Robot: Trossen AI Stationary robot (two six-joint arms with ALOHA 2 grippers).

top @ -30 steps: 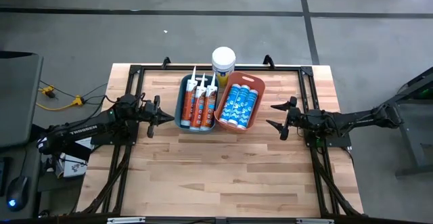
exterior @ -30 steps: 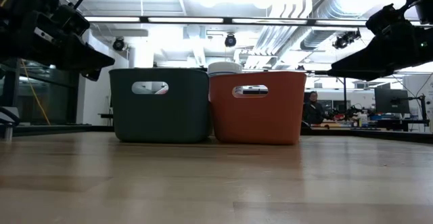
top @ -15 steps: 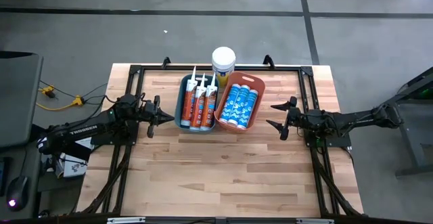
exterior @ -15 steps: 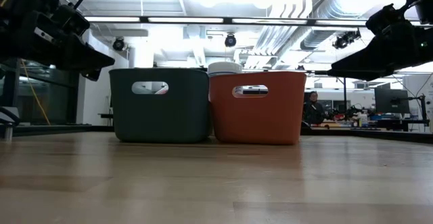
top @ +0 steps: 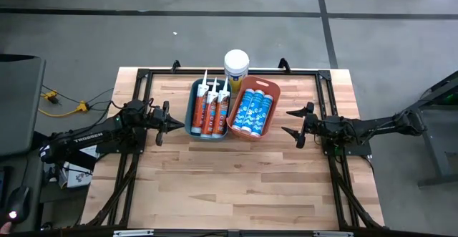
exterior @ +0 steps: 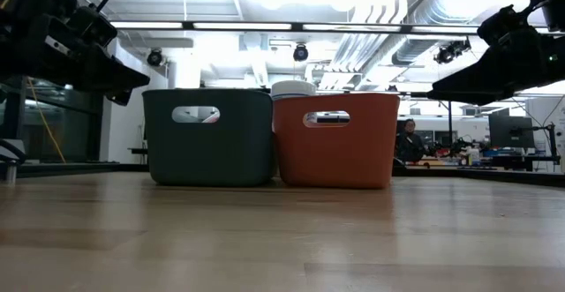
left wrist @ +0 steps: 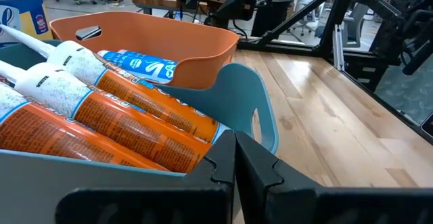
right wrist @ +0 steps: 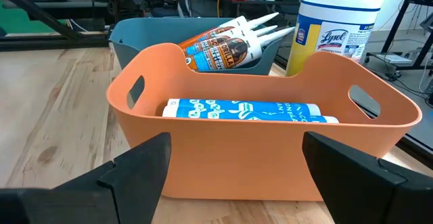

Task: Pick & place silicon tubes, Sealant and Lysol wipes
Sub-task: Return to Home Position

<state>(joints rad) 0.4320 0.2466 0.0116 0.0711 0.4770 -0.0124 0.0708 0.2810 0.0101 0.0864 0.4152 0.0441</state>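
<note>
Homing looks like the step in hand. Left gripper is clenched and empty beside the blue bin; right gripper is spread wide and empty near the orange bin. Lysol wipes stand on the table behind both bins, unbinned. Next probably needs a wide grasp on them.

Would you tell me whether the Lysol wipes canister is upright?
Upright: the Lysol wipes stand lid-up behind the blue bin and the orange bin, outside both.

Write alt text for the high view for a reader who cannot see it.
A blue bin of orange tubes and an orange bin of blue tubes sit side by side on a table, the Lysol wipes behind them. The left gripper and right gripper flank the bins, empty.
</note>
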